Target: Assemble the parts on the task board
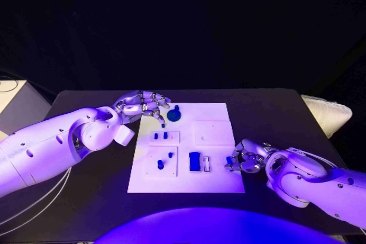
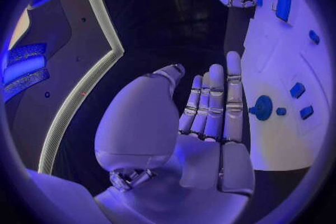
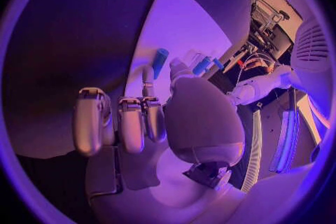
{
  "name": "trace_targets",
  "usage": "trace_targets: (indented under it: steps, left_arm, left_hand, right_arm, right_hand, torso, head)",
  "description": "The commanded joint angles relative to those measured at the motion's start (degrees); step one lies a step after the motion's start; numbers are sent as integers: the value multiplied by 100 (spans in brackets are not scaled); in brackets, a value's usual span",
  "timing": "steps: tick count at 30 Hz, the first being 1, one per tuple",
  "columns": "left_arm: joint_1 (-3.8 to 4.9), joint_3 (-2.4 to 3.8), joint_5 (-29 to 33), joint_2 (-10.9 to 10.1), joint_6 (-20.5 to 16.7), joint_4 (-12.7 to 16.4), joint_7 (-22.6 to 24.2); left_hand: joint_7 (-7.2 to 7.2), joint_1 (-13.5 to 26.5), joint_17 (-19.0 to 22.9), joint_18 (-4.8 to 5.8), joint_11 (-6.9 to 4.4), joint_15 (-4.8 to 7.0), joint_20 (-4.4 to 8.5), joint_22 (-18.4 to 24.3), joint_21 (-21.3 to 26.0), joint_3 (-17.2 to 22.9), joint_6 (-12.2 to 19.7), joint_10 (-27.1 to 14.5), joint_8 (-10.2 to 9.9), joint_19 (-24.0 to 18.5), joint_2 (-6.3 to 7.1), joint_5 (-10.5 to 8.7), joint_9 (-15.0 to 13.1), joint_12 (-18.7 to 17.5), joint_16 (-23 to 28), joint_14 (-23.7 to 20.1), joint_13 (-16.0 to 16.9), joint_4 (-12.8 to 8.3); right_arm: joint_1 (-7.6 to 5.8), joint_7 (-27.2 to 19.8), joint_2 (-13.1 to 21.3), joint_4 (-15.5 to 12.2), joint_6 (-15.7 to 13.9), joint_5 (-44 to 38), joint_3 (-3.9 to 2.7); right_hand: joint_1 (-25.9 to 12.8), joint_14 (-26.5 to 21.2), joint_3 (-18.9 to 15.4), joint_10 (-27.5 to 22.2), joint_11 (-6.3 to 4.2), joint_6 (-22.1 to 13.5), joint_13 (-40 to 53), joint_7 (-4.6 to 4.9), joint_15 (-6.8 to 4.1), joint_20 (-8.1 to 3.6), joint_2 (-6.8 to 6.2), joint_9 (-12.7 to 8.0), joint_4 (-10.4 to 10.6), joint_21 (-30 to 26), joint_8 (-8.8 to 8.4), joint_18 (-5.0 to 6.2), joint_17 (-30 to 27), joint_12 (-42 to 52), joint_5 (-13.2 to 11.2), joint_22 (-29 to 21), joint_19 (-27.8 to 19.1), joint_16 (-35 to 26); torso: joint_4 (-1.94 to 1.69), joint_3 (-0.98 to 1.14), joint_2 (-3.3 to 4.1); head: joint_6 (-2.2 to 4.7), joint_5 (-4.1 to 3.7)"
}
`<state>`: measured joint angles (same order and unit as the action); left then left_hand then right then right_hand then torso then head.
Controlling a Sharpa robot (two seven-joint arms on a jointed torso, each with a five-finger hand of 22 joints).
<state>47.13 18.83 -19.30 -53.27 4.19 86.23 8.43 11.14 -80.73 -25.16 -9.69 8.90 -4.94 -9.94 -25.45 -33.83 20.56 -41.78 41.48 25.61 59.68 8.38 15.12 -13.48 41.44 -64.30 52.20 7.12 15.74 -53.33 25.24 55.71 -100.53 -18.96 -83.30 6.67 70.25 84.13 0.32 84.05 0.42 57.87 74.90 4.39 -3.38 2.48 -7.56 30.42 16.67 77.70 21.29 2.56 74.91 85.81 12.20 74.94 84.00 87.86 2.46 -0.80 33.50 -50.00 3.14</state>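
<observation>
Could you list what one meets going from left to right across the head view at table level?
Left hand → round blue part near the task board's far edge → right hand at its right edge.

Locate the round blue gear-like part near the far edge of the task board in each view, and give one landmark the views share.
Head view: the round blue part sits on the task board near its far edge, just beside the left hand.
Left wrist view: the round blue part lies just past the left hand's fingertips.
Right wrist view: I cannot make it out.
Shared landmark: the white task board.
</observation>
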Motion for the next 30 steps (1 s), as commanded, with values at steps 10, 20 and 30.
trace_targets:
  steps: [10,20,30]
  left_arm:
    - [-5,4,28,8,90,12,48]
    - [-6,4,28,4,91,16,46]
    - [-6,4,44,-3,94,23,39]
  left_hand:
    - [142,-1,-2,-76,9,3,4,7,31,-7,46,-42,21,50,-66,20,7,38,18,-47,-6,45]
    - [143,4,-2,-76,10,3,4,9,34,-7,52,-42,22,52,-76,22,10,41,17,-46,-7,54]
    - [143,4,-2,-76,10,3,4,9,34,-7,52,-42,22,52,-76,22,10,41,17,-46,-7,54]
  right_arm:
    - [101,244,-201,230,412,-328,21]
    - [129,371,-235,227,553,-583,26]
    - [129,388,-195,52,20,-165,26]
  right_hand:
    - [1104,495,536,343,-53,34,1234,-12,-59,-49,9,-98,-144,-31,-135,-3,1129,-41,-269,836,294,-15]
    - [1520,500,2234,334,-28,257,1237,34,-42,-45,-460,-222,-509,4,-227,-14,1159,-44,657,889,310,-4]
    - [753,517,2929,370,-72,154,1264,-23,-74,-65,-531,-23,-708,62,-66,-26,1221,4,1060,943,337,32]
  torso:
    - [-3,1,-1]
    - [4,-7,-8]
    - [2,-11,-6]
  head:
    - [0,11]
    - [0,-10]
    - [0,25]
